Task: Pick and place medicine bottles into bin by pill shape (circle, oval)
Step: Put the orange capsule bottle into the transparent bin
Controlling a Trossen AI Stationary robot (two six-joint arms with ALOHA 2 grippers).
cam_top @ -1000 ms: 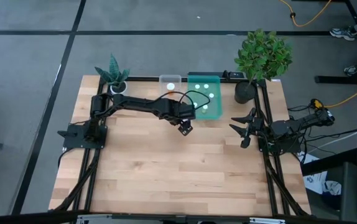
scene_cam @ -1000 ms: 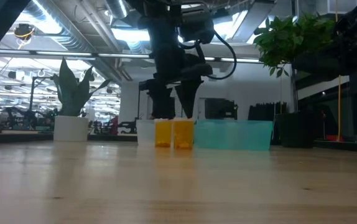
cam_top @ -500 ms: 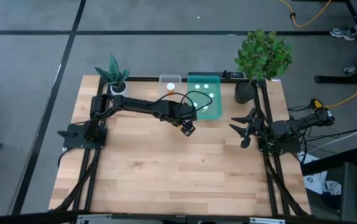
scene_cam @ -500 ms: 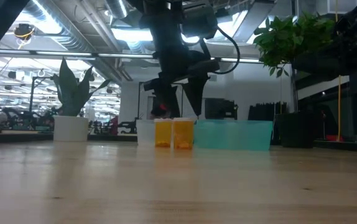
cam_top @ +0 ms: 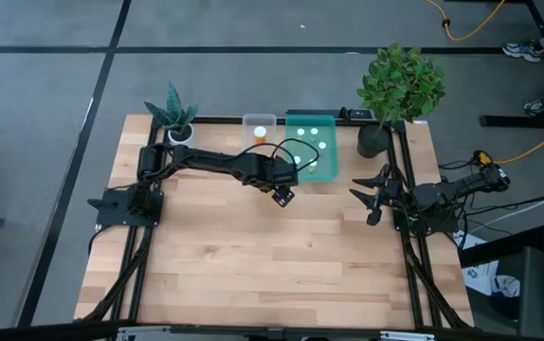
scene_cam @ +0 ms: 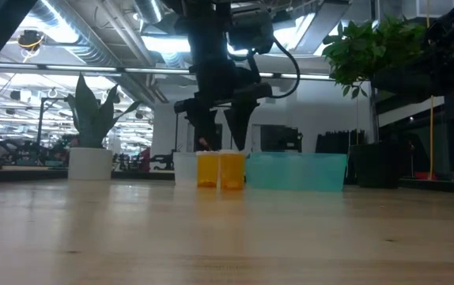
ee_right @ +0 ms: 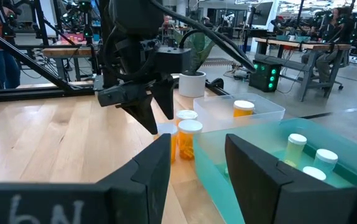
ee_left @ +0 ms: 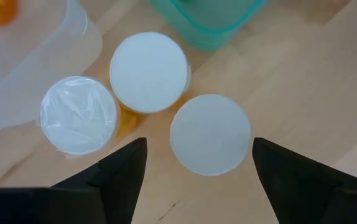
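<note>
Three medicine bottles with white caps stand close together on the wood: one (ee_left: 210,134) between my left gripper's fingers, two (ee_left: 148,71) (ee_left: 78,115) beyond it. The low view shows two orange bodies (scene_cam: 207,169) (scene_cam: 232,170). My left gripper (ee_left: 197,165) (cam_top: 282,193) hangs open just above them, pointing steeply down, touching nothing. The clear bin (cam_top: 246,121) holds an orange bottle (ee_right: 244,109). The teal bin (cam_top: 329,169) holds several pale bottles (ee_right: 296,146). My right gripper (cam_top: 371,194) waits open at the table's right edge.
A small plant in a white pot (cam_top: 172,116) stands at the far left corner, and a large leafy plant in a dark pot (cam_top: 374,140) at the far right. Both bins sit along the far edge. The near half of the table (cam_top: 272,265) is bare wood.
</note>
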